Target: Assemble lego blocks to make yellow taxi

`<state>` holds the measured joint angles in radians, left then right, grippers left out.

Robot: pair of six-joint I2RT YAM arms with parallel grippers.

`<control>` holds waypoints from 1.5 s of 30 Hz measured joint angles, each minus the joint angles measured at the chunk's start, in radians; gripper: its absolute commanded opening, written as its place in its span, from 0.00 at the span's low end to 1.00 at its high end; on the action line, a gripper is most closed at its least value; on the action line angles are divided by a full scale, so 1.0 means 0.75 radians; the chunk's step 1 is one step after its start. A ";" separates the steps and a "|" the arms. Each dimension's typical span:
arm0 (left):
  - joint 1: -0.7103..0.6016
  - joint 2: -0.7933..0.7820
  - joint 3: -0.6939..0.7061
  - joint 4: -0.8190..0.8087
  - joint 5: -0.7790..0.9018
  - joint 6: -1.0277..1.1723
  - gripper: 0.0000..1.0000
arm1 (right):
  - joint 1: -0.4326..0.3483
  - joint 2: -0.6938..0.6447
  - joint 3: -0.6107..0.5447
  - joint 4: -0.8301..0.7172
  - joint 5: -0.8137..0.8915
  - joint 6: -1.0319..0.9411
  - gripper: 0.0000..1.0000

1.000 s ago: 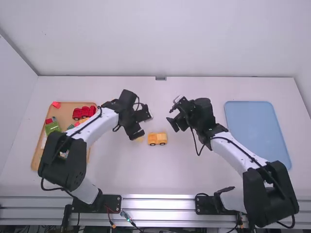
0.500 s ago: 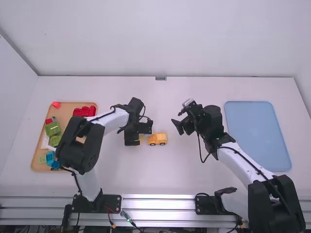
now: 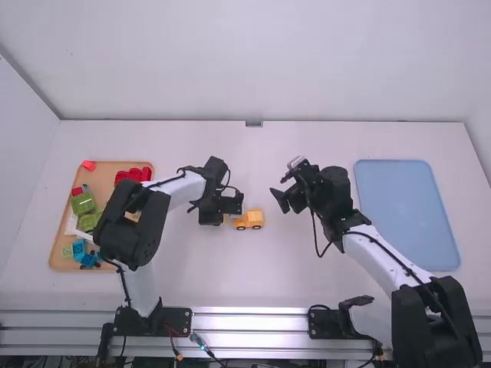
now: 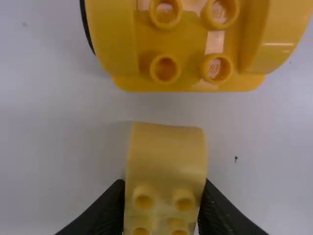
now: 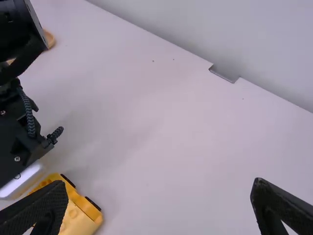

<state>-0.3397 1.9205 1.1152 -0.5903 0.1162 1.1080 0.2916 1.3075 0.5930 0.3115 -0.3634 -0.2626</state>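
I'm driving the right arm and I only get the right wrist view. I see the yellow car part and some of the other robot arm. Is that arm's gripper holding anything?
Observer: Yes, the left gripper has a yellow block between its fingers.
Operator: Cool! Is the block stuck on the car part yet?
Observer: No, the left wrist view shows a strip of white table between the block and the yellow car part.
Operator: What's on the table on my right side?
Observer: A flat blue tray, seen in the high view.
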 measured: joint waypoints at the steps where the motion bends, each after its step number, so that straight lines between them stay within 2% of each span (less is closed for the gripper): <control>1: 0.000 0.000 0.000 0.001 0.005 -0.006 0.31 | 0.000 0.000 0.000 0.000 0.000 0.002 0.99; 3: 0.000 0.000 0.000 -0.001 0.010 -0.016 0.23 | 0.000 0.000 0.000 0.000 0.000 0.004 0.99; 9: 0.000 0.000 0.001 -0.026 0.019 -0.092 0.22 | 0.000 0.000 0.000 0.013 0.000 0.003 0.99; 14: 0.000 0.000 0.001 0.050 0.019 -0.391 0.23 | -0.012 0.000 0.000 0.083 0.000 0.002 0.99; 15: 0.000 0.000 0.001 0.076 0.018 -0.490 0.20 | -0.017 0.000 0.000 0.103 0.001 -0.001 0.99; 16: 0.001 0.000 0.000 0.094 0.009 -0.597 0.13 | -0.024 0.000 0.000 0.124 -0.001 0.002 0.99; 17: 0.001 0.000 0.000 0.095 0.007 -0.612 0.12 | -0.027 0.000 0.000 0.134 -0.001 0.001 0.99; 19: 0.000 0.000 0.001 0.100 -0.067 -0.927 0.02 | -0.047 -0.001 0.000 0.182 0.000 0.003 0.99; 20: 0.001 0.000 0.001 0.093 -0.083 -0.992 0.02 | -0.050 -0.001 0.000 0.186 -0.001 -0.001 0.99; 25: 0.005 0.000 0.027 -0.066 -0.237 -1.819 0.02 | -0.074 -0.001 0.001 0.228 -0.001 0.001 0.99; 26: 0.005 0.000 0.026 -0.069 -0.241 -1.865 0.03 | -0.075 -0.001 0.000 0.229 -0.001 -0.001 0.99; 27: 0.005 0.000 0.026 -0.094 -0.264 -2.130 0.02 | -0.075 -0.001 0.000 0.230 -0.001 -0.001 0.99; 29: 0.005 0.000 0.026 -0.107 -0.270 -2.475 0.02 | -0.075 -0.001 0.000 0.229 -0.001 0.003 0.99; 30: 0.005 0.000 0.026 -0.107 -0.268 -2.516 0.02 | -0.075 -0.001 0.000 0.230 -0.001 -0.001 0.99; 32: 0.006 0.000 0.026 -0.105 -0.233 -2.777 0.02 | -0.075 -0.001 0.000 0.229 -0.001 -0.001 0.99; 33: 0.005 0.000 0.026 -0.105 -0.202 -2.915 0.05 | -0.075 -0.001 0.000 0.227 -0.002 0.001 0.99; 34: 0.005 0.000 0.026 -0.104 -0.157 -3.107 0.15 | -0.075 -0.001 0.000 0.221 -0.002 0.003 0.99; 36: 0.005 0.000 0.026 -0.104 -0.120 -3.278 0.22 | -0.075 -0.001 0.001 0.210 -0.008 0.001 0.99; 40: 0.005 0.000 0.027 -0.107 -0.058 -3.591 0.23 | -0.075 -0.001 0.000 0.196 -0.024 0.003 0.99; 41: 0.006 0.000 0.027 -0.117 -0.040 -3.703 0.30 | -0.075 -0.001 0.001 0.192 -0.028 -0.001 0.99; 42: 0.005 0.000 0.028 -0.130 -0.027 -3.771 0.46 | -0.075 -0.001 0.000 0.191 -0.030 0.001 0.99; 45: 0.005 0.000 0.027 -0.151 0.018 -3.935 0.60 | -0.075 -0.001 0.000 0.189 -0.031 -0.001 0.99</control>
<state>-0.3359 1.9205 1.1358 -0.7036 0.1295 -1.8435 0.2356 1.3067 0.5930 0.4530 -0.3866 -0.2630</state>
